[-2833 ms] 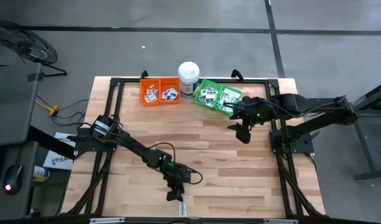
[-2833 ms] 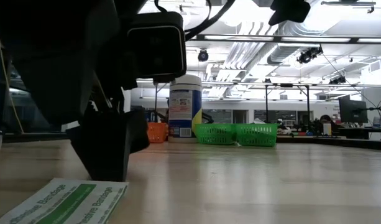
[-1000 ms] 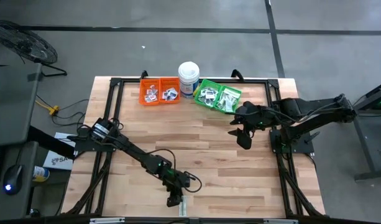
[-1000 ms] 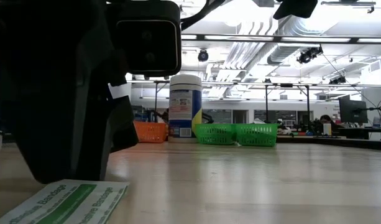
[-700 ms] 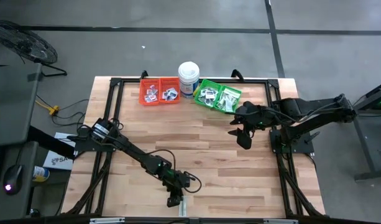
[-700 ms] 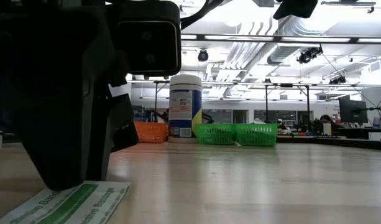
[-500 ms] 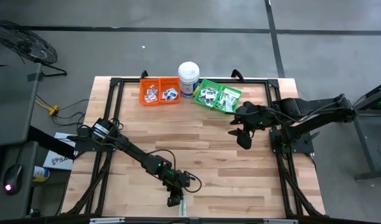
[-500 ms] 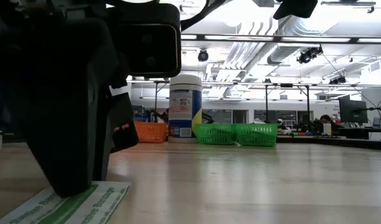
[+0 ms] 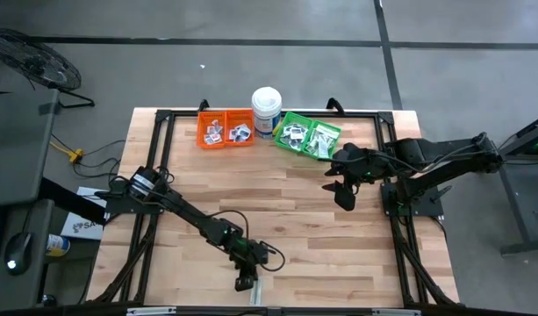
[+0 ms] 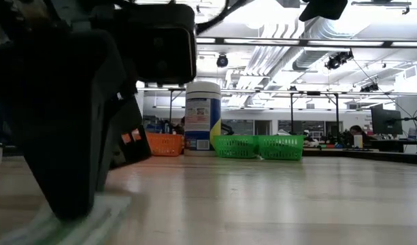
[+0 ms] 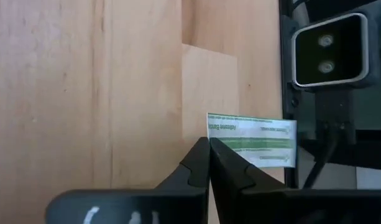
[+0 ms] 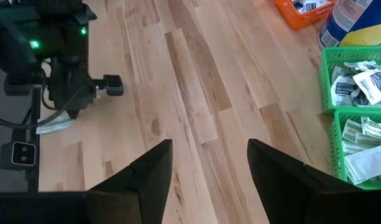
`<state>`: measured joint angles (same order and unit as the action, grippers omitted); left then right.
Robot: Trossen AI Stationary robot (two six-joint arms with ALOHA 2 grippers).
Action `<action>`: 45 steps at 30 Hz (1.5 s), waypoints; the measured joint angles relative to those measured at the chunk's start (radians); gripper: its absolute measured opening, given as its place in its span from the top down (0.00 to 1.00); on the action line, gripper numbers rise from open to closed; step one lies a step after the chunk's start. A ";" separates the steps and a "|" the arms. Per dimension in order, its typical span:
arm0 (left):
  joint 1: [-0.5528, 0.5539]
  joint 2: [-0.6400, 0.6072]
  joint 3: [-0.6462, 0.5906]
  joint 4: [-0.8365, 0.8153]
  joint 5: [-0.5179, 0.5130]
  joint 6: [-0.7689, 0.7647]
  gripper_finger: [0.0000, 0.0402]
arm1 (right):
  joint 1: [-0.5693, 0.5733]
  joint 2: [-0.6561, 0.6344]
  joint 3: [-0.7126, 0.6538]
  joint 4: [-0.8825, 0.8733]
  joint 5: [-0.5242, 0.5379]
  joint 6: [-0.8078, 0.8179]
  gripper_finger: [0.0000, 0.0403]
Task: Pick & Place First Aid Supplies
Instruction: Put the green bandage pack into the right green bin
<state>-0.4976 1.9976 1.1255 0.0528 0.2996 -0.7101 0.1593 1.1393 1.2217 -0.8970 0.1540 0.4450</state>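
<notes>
Pressing down at the bench's near edge, the left pincer had its 2 fingers clenched on the end of a green-and-white bandage strip, which lay flat and reached out just ahead of the fingertips. The right pincer hovered released, well apart, near the green bin of packets.

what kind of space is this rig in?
Probably an open lab or workshop: polished concrete floor, exposed ducts and strip lights overhead, and desks with monitors beyond the butcher-block table.
</notes>
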 joint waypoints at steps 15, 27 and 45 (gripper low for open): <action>0.082 -0.252 0.000 -0.042 -0.297 0.210 1.00 | 0.000 0.000 0.000 -0.004 0.039 -0.027 0.50; 0.176 -0.467 0.000 0.071 -0.686 0.510 1.00 | 0.000 0.000 0.000 0.144 0.038 -0.107 0.50; 0.296 -0.479 0.001 0.396 -0.749 0.739 1.00 | 0.000 0.000 0.000 0.320 0.030 -0.282 0.50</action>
<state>-0.2020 1.5183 1.1263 0.4490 -0.4496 0.0290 0.1593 1.1393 1.2218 -0.5771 0.1844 0.1635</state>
